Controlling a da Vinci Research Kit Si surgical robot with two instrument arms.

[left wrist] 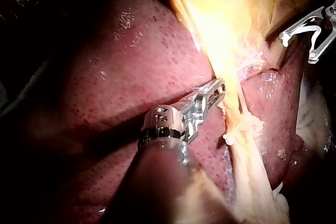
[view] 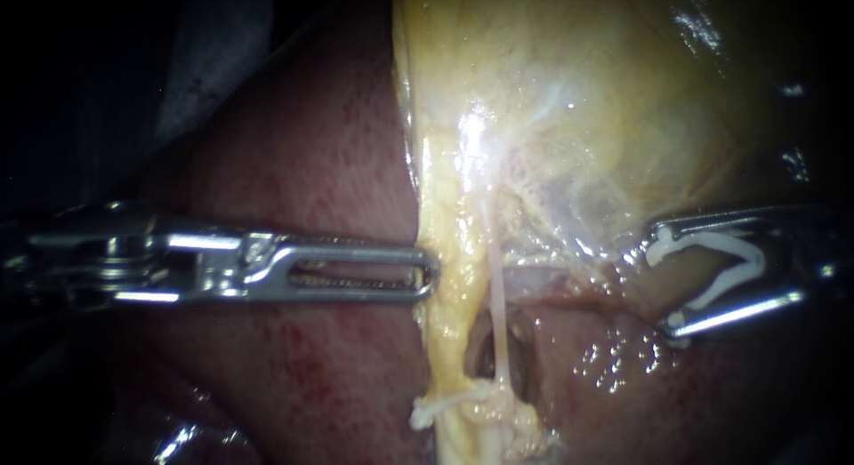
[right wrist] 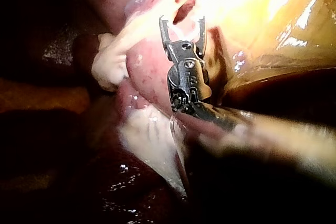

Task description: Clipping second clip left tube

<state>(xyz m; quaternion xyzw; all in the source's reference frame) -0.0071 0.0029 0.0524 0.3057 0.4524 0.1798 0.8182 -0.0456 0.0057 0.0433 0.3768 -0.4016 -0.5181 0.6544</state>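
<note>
My left instrument (view: pixel 431 271) comes in level from the left. Its slotted jaws lie together with their tip on the edge of a yellow tissue band (view: pixel 443 332), the left tube as far as I can tell. In the left wrist view its tip (left wrist: pixel 219 86) meets the same band (left wrist: pixel 247 145). A thin pale tube (view: pixel 498 314) runs down beside the band, with a dark gap behind it. A white clip (view: pixel 449 401) crosses the band low down. My right instrument (view: pixel 660 283) holds a white open clip (view: pixel 725 269) between wide jaws, well right of both tubes.
The pale yellow gallbladder (view: pixel 578 100) fills the upper middle and right. Red liver (view: pixel 294 163) lies under and left of the band. In the right wrist view my right instrument (right wrist: pixel 182 24) points at the bright tissue, with a pale lump (right wrist: pixel 107 64) beside it.
</note>
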